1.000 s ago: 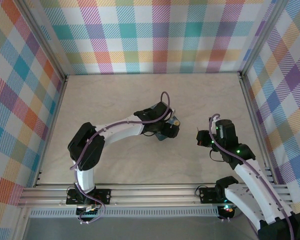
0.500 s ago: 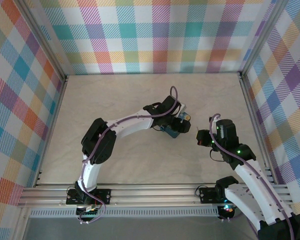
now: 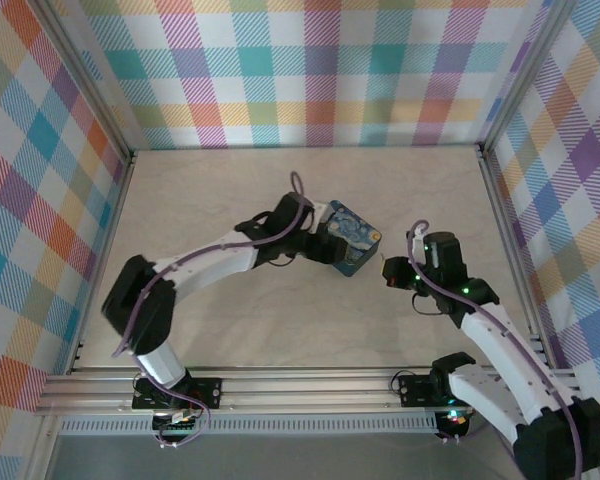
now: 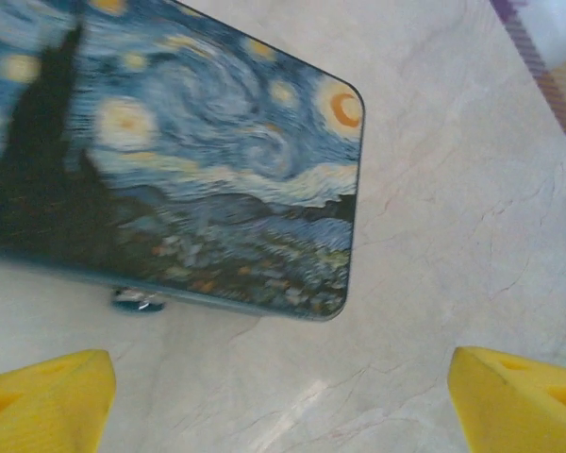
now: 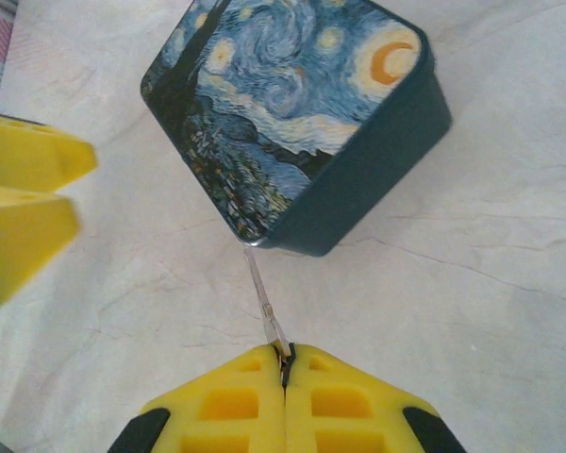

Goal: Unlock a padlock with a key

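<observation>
the left gripper [image 4: 281,389] stands wide open with nothing in it, its 2 yellow fingers [image 4: 40,396] at the bottom corners of the left wrist view and bare table [image 4: 424,226] between them. just ahead of them lies the dark-blue painted tin [image 4: 179,179], flat on the table with its swirling night-sky lid facing up. the padlock [image 4: 138,300] is a tiny blue and silver shape on the table, tight against the foot of the tin's near side; it is too small and blurred to tell more. the right gripper [image 5: 285,357] is pressed shut on the key [image 5: 264,302], a thin silver stem that sticks out from between the fingertips and points at the tin's lower corner, its tip in the air, still short of the tin. from above, the tin [image 3: 353,238] sits between the left gripper [image 3: 325,243] and the right gripper [image 3: 387,270], both close to it.
</observation>
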Available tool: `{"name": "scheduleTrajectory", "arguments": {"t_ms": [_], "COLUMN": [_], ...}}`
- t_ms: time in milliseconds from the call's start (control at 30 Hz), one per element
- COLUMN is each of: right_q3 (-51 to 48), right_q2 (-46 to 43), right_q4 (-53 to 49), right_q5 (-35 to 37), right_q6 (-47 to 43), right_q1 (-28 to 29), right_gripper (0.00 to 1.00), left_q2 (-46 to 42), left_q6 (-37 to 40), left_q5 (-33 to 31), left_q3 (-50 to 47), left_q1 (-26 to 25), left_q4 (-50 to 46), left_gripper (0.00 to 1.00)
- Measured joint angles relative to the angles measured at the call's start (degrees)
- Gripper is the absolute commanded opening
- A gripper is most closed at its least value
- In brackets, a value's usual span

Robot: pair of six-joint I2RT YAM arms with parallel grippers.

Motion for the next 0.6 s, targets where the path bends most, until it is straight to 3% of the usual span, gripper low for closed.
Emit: {"name": "scheduleTrajectory", "arguments": {"t_ms": [333, 600], "right_q3": [6.1, 13.1], "right_q2": [20.5, 34.2], "right_q4": [14.3, 21.9], "right_q5": [-9.4, -11.7], "right_q6": [2.7, 5.3], "right_q1": [0.0, 2.4], "right_gripper": [0.0, 0.0], "left_q2": [-9.4, -10.2], "left_q6": [-4.7, -7.1], "left_q5": [0.3, 0.2], "left_q3": [-17.2, -21.5], "left_q1": [5.7, 5.8], "left_q4": [11.5, 15.2], "left_gripper": [0.92, 0.92]}}
